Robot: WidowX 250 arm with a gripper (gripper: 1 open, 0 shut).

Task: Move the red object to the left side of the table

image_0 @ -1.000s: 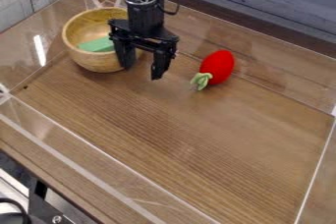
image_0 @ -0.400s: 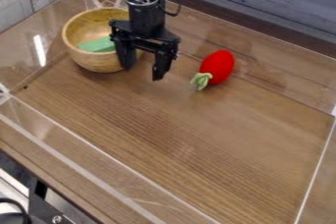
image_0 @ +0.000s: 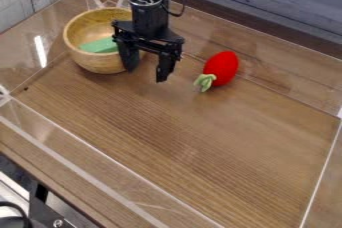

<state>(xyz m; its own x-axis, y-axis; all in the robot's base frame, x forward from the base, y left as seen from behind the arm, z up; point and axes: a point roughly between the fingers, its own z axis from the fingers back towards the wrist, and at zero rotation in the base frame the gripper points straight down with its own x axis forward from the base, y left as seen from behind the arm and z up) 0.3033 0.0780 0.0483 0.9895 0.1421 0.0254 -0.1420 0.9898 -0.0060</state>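
Observation:
The red object (image_0: pixel 221 67), a small toy fruit with a pale green stem end, lies on the brown wood-grain table (image_0: pixel 187 142) toward the back right. My black gripper (image_0: pixel 148 67) points straight down to the left of it, a short gap away, low over the tabletop. Its fingers stand apart, open, with nothing between them.
A tan wooden bowl (image_0: pixel 83 57) holding a flat green block (image_0: pixel 94 44) stands just left of the gripper, nearly touching its left finger. Low clear acrylic walls (image_0: pixel 40 122) border the table on all sides.

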